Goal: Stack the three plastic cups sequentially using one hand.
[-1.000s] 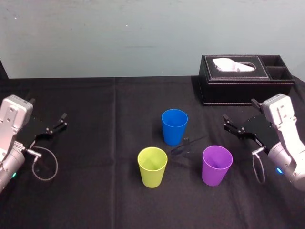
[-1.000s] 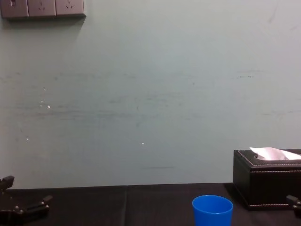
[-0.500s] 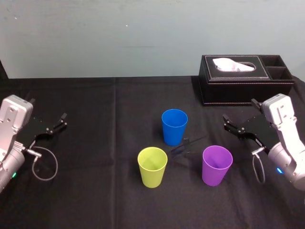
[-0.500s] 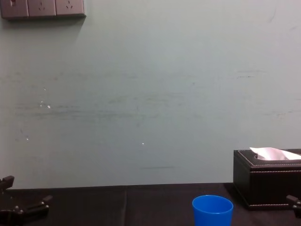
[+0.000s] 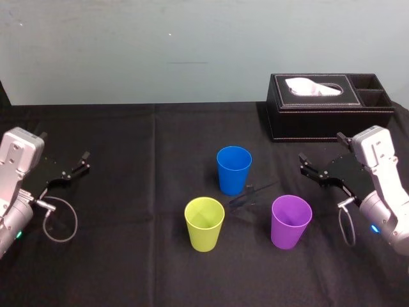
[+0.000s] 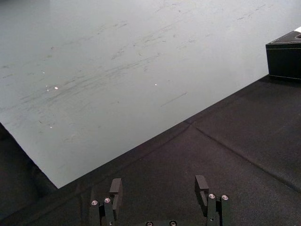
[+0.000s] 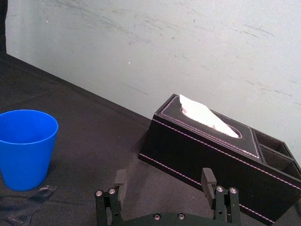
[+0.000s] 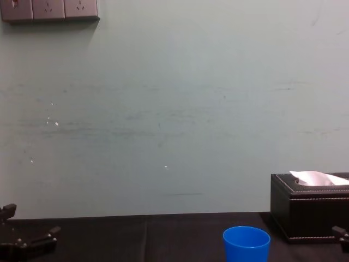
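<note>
Head view: three cups stand upright and apart on the black table. The blue cup is farthest back, the green cup is nearer and to its left, and the purple cup is nearer and to its right. None is nested in another. A tissue box sits at the back right. The left gripper hangs at the table's left edge, well apart from the cups, with its fingers spread. The right gripper hovers just right of the purple cup and in front of the box, its fingers also spread and holding nothing.

Left wrist view: the left gripper's two fingers stand wide apart over bare cloth, with a corner of the box far off.

Right wrist view: the right gripper's fingers are parted and empty, with the box ahead of them and the blue cup off to one side.

Chest view: the blue cup's rim rises at the bottom edge, left of the box. The left gripper lies low in the left corner, and sockets are on the wall.
</note>
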